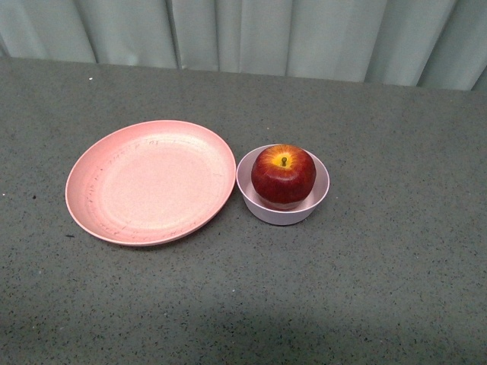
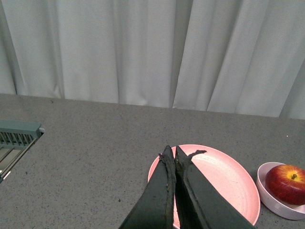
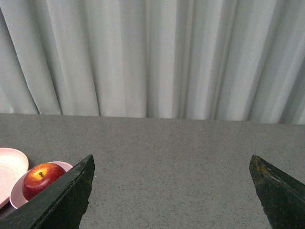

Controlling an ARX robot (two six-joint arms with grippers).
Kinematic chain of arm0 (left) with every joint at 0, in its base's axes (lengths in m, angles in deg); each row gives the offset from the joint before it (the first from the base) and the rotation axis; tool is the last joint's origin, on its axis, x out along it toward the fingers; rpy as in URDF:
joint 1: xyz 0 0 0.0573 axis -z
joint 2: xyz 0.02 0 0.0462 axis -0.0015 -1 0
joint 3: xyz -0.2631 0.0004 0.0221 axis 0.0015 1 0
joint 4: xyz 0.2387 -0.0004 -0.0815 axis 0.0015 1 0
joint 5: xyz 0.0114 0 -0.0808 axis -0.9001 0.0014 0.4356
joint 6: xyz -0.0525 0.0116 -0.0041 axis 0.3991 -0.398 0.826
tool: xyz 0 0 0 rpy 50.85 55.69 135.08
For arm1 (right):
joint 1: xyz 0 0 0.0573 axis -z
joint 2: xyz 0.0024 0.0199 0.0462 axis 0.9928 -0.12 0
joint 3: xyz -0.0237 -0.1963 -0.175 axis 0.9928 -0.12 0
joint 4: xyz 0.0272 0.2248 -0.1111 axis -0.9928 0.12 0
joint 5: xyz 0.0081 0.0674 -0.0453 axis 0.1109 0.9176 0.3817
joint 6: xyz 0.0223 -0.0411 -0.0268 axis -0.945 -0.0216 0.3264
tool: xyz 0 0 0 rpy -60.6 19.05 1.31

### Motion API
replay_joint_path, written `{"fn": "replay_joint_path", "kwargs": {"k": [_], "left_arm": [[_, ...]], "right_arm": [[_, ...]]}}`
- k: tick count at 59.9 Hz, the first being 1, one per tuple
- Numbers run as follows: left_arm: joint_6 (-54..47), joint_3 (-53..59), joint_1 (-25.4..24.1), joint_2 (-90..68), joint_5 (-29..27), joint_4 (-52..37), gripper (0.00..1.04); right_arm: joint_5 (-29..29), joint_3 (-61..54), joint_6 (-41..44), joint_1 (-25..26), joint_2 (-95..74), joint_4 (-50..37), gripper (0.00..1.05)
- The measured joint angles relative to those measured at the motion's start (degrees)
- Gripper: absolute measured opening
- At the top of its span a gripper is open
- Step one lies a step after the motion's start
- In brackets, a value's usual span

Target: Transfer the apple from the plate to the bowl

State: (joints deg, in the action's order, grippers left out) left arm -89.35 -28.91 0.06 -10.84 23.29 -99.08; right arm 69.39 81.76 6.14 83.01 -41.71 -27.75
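The dark red apple (image 1: 283, 174) with a yellow patch at its stem sits in the small pale pink bowl (image 1: 318, 199). The wide salmon-pink plate (image 1: 148, 181) lies bare, touching the bowl's left side. Neither gripper shows in the front view. In the left wrist view my left gripper (image 2: 172, 151) is shut and empty, with the plate (image 2: 224, 179) behind it and the apple (image 2: 286, 183) in the bowl (image 2: 267, 193) off to one side. In the right wrist view my right gripper (image 3: 171, 164) is open and empty, away from the apple (image 3: 40, 178), the bowl (image 3: 19, 194) and the plate's edge (image 3: 7, 174).
The grey speckled table (image 1: 396, 281) runs back to a pale pleated curtain (image 1: 251, 34). A grey-green slatted rack (image 2: 16, 138) stands at the table's edge in the left wrist view.
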Motion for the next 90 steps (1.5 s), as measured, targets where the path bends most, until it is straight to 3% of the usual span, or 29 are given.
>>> {"fn": "replay_joint_path", "kwargs": {"k": [21, 26, 39, 50, 69, 71, 90], "left_arm": [[0.00, 0.00, 0.00, 5.60, 0.00, 5.62, 0.04], [0.00, 0.00, 0.00, 13.59, 0.09, 15.12, 0.04], [0.04, 0.00, 0.00, 15.30, 0.11, 15.74, 0.04], [0.00, 0.00, 0.00, 15.34, 0.11, 15.74, 0.43], [0.02, 0.00, 0.00, 15.34, 0.11, 15.74, 0.97], [-0.09, 0.00, 0.00, 15.34, 0.09, 15.74, 1.00], [-0.13, 0.00, 0.00, 15.34, 0.11, 15.74, 0.98]], "right_arm": [[0.00, 0.00, 0.00, 0.00, 0.00, 0.00, 0.95], [-0.02, 0.00, 0.00, 0.00, 0.00, 0.00, 0.95], [0.00, 0.00, 0.00, 0.00, 0.00, 0.00, 0.95], [0.00, 0.00, 0.00, 0.00, 0.00, 0.00, 0.95], [0.00, 0.00, 0.00, 0.00, 0.00, 0.00, 0.95], [0.00, 0.00, 0.00, 0.00, 0.00, 0.00, 0.95], [0.00, 0.00, 0.00, 0.00, 0.00, 0.00, 0.95]]}}
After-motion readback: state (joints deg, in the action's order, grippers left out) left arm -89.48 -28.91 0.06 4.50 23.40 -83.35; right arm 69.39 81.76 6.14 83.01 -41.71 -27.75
